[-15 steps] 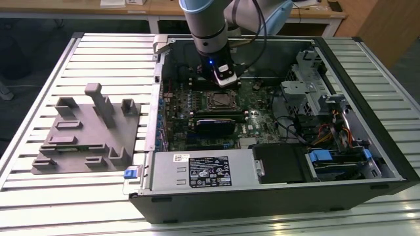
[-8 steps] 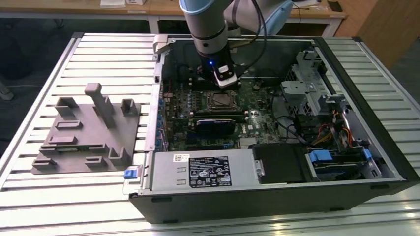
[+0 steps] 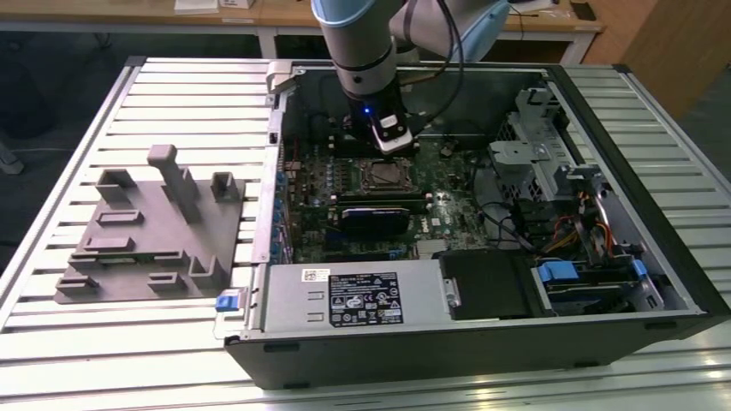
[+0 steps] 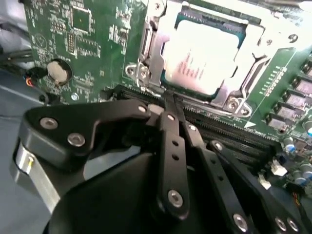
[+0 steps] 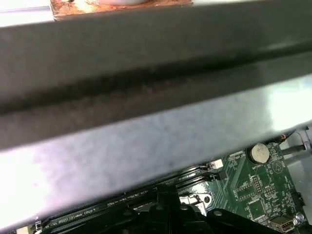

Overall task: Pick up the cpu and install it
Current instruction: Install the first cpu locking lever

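The small flat silvery-grey square cpu [image 4: 204, 56] lies in the metal-framed socket [image 4: 243, 85] on the green motherboard [image 4: 92, 44]. The black gripper [image 4: 170, 109], fingertips pressed together and empty, hovers just beside the socket's edge, near a round coin battery [image 4: 58, 71]. No print is readable.

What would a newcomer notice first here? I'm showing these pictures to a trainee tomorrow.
First, the open black computer case on the slatted metal table, with the arm reaching into it. In the second wrist view, the pale silvery square cpu lies in its metal-framed socket, with the black gripper at the socket's edge. At the exterior view's left stands a grey plastic fixture.
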Available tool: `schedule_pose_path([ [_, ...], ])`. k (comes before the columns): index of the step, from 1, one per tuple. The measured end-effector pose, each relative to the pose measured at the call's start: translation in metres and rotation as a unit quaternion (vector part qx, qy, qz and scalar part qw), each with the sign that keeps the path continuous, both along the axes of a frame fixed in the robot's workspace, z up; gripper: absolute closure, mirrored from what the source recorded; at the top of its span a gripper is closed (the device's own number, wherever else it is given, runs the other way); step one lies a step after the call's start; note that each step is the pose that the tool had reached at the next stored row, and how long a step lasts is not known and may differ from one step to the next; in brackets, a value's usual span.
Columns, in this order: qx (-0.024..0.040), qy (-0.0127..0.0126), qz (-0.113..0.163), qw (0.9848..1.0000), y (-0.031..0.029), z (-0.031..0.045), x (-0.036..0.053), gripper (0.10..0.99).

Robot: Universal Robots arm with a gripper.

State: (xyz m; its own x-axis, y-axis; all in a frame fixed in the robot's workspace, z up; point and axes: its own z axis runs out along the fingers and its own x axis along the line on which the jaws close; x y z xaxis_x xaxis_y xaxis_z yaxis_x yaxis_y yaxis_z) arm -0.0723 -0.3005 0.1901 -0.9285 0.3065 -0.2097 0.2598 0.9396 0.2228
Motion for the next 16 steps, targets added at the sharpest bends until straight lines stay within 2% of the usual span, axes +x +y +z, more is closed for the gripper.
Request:
schedule_pose_path([
  [3,0.0003,-0.0001,0.0,1.0,0.0001,0.0036,0.0001,0.98],
  [11,0.0002,0.0,0.0,1.0,0.0,0.0225,0.0,0.98],
  [16,0.0003,-0.0001,0.0,1.0,0.0,0.0237,0.0,0.98],
])
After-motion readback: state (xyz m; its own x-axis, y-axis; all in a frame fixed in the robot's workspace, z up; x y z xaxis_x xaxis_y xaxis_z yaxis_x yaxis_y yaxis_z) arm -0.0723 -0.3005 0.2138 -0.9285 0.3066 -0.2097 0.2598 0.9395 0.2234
